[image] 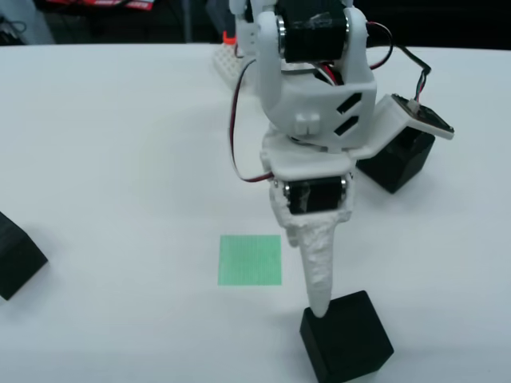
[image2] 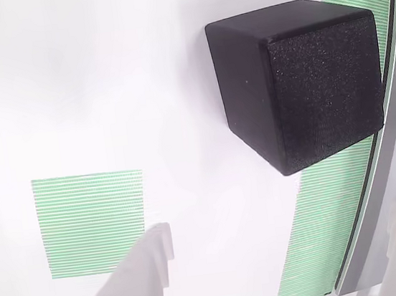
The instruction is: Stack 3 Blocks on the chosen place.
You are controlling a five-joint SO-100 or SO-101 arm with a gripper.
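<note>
Three black blocks lie on the white table: one near the front (image: 349,337), one behind the arm at the right (image: 397,158), one cut off by the left edge (image: 14,257). The chosen place, a green striped square (image: 250,259), is bare. My gripper (image: 322,302) points down, its white fingertip at the front block's top-left corner. In the wrist view that block (image2: 298,78) stands just beyond the open jaws, nothing between them; one white finger (image2: 138,281) shows lower left, next to the green square (image2: 91,222).
The white table (image: 120,144) is bare around the green square. A white part with an orange tip (image: 227,56) sits at the back by the arm's base. A green-striped band (image2: 324,233) runs along the grey curved piece at the wrist view's right.
</note>
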